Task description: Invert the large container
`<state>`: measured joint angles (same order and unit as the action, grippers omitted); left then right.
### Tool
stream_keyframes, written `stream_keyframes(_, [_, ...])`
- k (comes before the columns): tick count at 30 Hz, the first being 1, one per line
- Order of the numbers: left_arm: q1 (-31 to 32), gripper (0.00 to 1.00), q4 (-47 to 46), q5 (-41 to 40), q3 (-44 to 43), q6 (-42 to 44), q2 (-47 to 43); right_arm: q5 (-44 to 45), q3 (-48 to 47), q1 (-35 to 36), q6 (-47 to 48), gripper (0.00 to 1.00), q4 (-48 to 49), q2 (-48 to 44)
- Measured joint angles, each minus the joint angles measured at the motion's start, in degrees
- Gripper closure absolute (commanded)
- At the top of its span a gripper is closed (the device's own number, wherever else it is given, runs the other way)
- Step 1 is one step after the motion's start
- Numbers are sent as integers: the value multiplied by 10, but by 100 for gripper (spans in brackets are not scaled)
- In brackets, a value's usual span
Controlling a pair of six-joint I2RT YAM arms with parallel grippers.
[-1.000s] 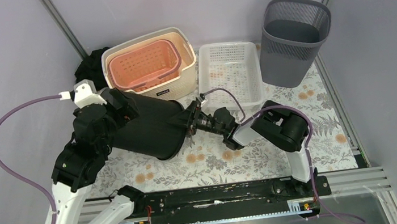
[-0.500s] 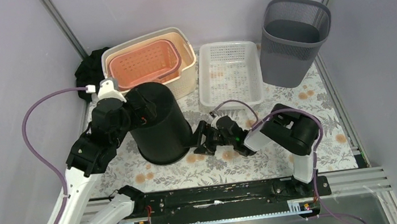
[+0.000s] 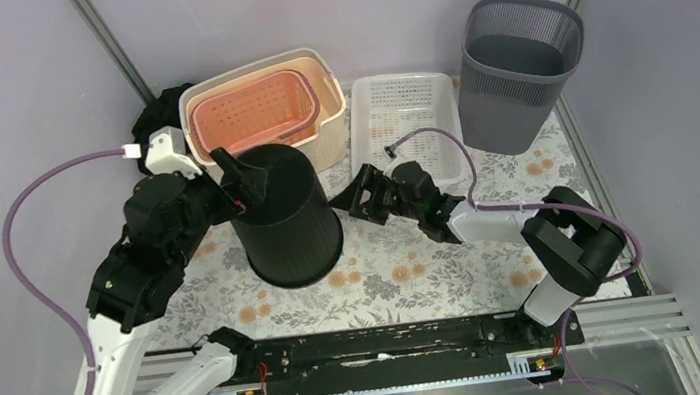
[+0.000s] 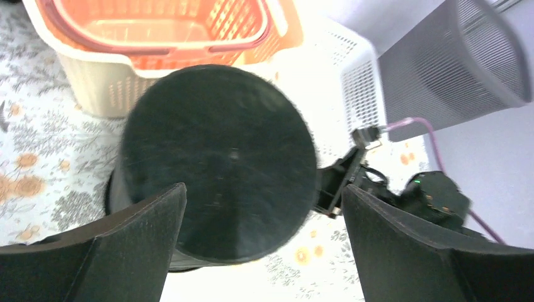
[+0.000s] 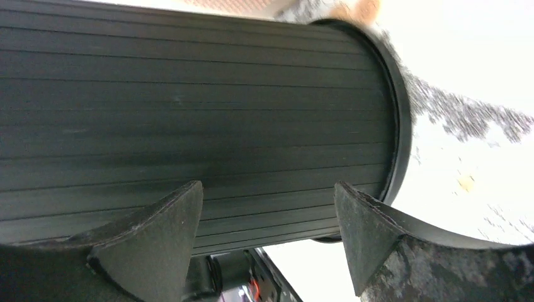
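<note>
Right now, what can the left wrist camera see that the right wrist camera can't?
Only the left wrist view shows the flat round base of the black ribbed plastic container, the orange plastic basket inside the cream basket, the white slotted tray and the grey mesh bin. Only the right wrist view shows the container's ribbed side wall. Both show the container, the flowered tablecloth and an open gripper: left gripper, then right gripper.
</note>
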<state>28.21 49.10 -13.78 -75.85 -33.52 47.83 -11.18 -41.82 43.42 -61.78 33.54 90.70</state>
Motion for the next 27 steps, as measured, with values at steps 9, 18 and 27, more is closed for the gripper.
stream_keyframes(9, [0,0,12,8,-42,0,-21,-17,-169,21,-10,17,19,170])
stream_keyframes(18, [0,0,21,7,-41,1,-36,-53,-392,112,-10,17,-17,341])
stream_keyframes(27, [0,0,37,-2,-41,7,-40,-88,-484,125,70,17,-155,383])
